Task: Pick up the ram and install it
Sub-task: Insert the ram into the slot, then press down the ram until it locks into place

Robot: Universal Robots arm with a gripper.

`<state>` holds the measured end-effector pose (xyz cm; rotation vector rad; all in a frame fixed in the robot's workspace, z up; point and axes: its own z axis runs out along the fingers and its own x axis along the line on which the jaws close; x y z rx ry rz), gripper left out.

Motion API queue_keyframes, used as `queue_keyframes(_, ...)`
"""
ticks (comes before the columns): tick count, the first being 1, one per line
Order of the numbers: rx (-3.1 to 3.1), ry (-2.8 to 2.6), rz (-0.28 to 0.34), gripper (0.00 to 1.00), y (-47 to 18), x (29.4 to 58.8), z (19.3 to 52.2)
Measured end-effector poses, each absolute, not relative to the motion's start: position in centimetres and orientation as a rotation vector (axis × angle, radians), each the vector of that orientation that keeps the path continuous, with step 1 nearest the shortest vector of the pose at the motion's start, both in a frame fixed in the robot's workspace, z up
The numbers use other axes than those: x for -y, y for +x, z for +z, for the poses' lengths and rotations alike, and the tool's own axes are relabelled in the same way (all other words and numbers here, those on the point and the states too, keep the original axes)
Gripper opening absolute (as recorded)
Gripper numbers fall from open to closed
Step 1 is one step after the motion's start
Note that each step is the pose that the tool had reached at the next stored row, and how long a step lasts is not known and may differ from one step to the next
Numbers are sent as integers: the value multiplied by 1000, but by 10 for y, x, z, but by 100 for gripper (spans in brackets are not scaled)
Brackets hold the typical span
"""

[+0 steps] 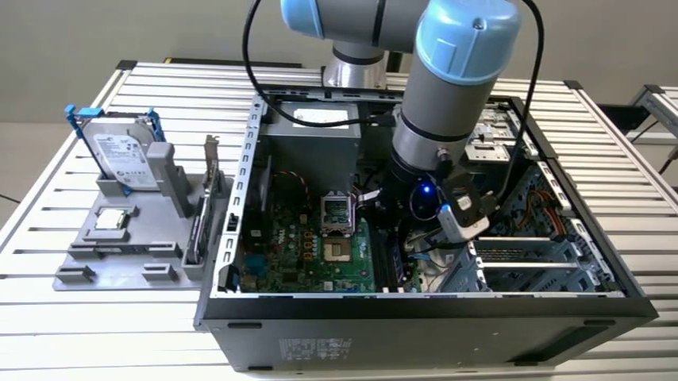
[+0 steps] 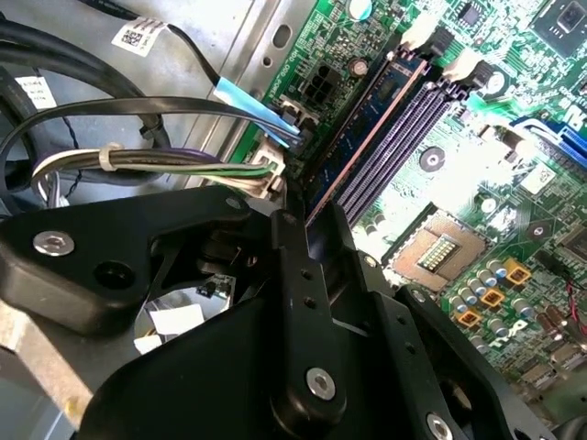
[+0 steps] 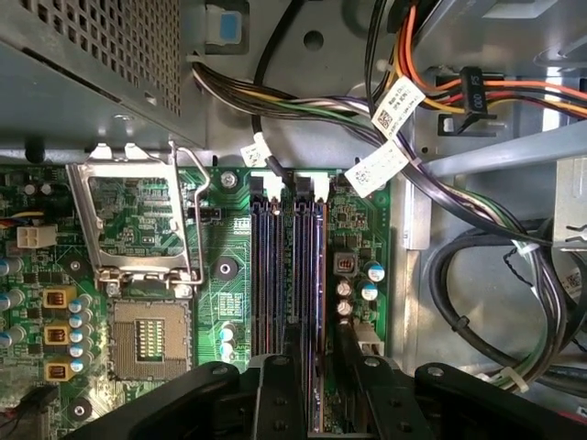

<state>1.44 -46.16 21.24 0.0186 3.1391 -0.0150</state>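
A: Slatted metal desk [image 1: 85, 317] noted as the base; an open computer case [image 1: 424, 305] is laid on it, side panel off. Step in hand?

B: Seating, by judgement. Nearest in the second wrist view, the end effector [image 2: 307, 243] is seen down inside the case, its black fingers [image 2: 303, 275] closed on the ram [image 2: 371, 124].

A: Ram position?

B: Stood on edge in the memory slot [image 3: 310, 266] nearest the case wall, the dark board running away from the fingers toward the white latches [image 3: 303, 185] at the far end. Whether it is fully pressed home cannot be told.

A: Next move's demands?

B: Judged: a straight push along the slot line, no twist, until the latches are closed. Cable bundles [image 3: 303, 105] are crowded just beyond the slot's far end and should be kept clear.

A: Farther out?

B: A grey parts fixture [image 1: 132, 238] is seen on the exterior view's left, a hard drive [image 1: 122, 155] stood upright in it.
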Motion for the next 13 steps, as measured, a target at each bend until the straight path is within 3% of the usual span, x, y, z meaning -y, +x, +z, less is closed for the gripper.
queue_keyframes(13,-3139,23,-15,100,14,462,244)
